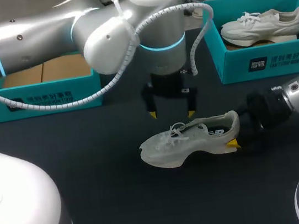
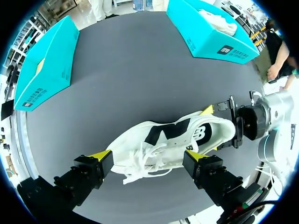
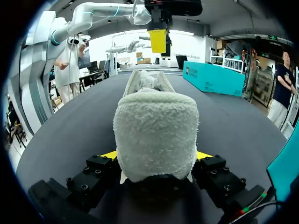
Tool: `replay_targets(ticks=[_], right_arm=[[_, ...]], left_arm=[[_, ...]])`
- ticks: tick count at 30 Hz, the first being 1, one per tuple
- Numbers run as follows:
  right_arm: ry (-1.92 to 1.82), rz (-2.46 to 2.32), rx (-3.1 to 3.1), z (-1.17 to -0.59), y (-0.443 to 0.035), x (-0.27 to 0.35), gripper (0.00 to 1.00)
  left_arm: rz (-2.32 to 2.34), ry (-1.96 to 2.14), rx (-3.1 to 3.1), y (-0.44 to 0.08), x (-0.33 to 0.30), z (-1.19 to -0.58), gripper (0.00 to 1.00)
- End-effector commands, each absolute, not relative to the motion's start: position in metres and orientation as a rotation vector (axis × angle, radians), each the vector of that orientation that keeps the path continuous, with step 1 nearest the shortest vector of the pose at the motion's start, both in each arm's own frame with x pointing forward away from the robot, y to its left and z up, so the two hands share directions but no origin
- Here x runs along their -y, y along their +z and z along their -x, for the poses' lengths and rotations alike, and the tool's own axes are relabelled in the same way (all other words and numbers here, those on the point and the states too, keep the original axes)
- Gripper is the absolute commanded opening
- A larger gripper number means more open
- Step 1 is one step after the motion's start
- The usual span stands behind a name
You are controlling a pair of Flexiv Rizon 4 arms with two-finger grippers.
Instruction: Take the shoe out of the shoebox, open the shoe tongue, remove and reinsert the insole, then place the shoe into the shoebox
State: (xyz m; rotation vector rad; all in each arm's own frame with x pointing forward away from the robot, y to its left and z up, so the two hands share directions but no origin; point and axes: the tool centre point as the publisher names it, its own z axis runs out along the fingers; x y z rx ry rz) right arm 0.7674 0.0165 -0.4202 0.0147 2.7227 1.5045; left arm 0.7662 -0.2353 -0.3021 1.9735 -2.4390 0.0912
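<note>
Surface (image 1: 112, 206): dark; boxes and shoe are carried on it.
Left box (image 1: 42, 99): teal, white print on the front wall.
Right box (image 1: 265, 62): teal, likewise printed; a second shoe (image 1: 262, 25) is held inside.
Shoe (image 1: 189, 140): pale, stood on its sole outside both boxes.
Right gripper (image 3: 156, 155): clamped on the shoe's heel.
Left gripper (image 1: 171, 113): spread wide above the laces.

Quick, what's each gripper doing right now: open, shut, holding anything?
Left gripper: open, above the laces of the shoe, holding nothing.
Right gripper: shut on the shoe's heel.
</note>
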Motion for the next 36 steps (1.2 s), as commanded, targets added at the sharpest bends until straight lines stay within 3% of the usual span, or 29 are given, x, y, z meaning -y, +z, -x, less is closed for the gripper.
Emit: replay_targets(ticks=[1,24,36], right_arm=[[1.497,-0.017,-2.725,-0.768,-0.423,-0.019,0.00],[1.497,-0.017,-2.725,-0.768,-0.423,-0.019,0.00],[1.497,-0.017,-2.725,-0.768,-0.423,-0.019,0.00]], left_arm=[[-1.992,0.057,2.466,-0.315,0.262,-0.767,1.00],[-1.952,-0.027,2.537,-0.361,0.305,-0.766,1.00],[-2.093,-0.117,2.477,-0.362,0.289,-0.759,1.00]])
